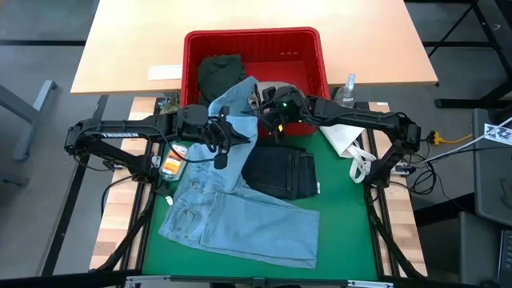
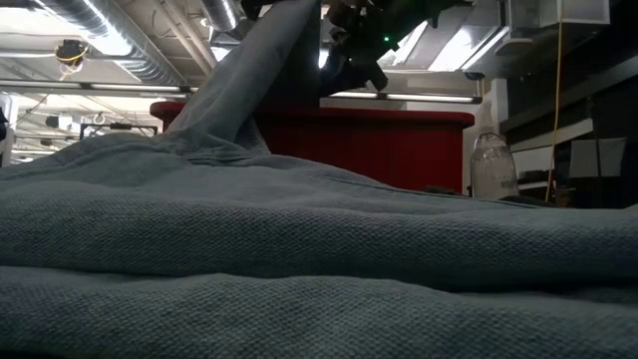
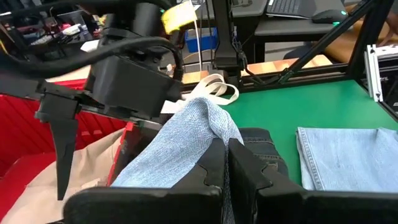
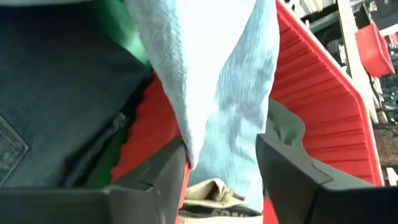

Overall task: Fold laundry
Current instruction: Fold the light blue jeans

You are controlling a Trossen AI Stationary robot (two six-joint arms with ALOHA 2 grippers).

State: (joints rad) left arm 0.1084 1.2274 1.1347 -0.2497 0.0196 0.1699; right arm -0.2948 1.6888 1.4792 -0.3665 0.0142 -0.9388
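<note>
Looks like the light blue denim [image 1: 240, 210] is getting dragged out of the red basket [image 1: 314, 58] onto the bench [image 1: 340, 192]; left claw [image 3: 225, 163] is pinched on a raised leg, right claw [image 4: 221, 165] hangs wide around it; next it probably needs laying flat beside the dark navy jeans [image 1: 280, 172]

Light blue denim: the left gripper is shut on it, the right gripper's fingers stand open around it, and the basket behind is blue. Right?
Not quite. The basket is red, not blue; the high view shows it. The rest holds: the left gripper is shut on the light blue denim, and the right gripper has its fingers open on either side of it.
</note>
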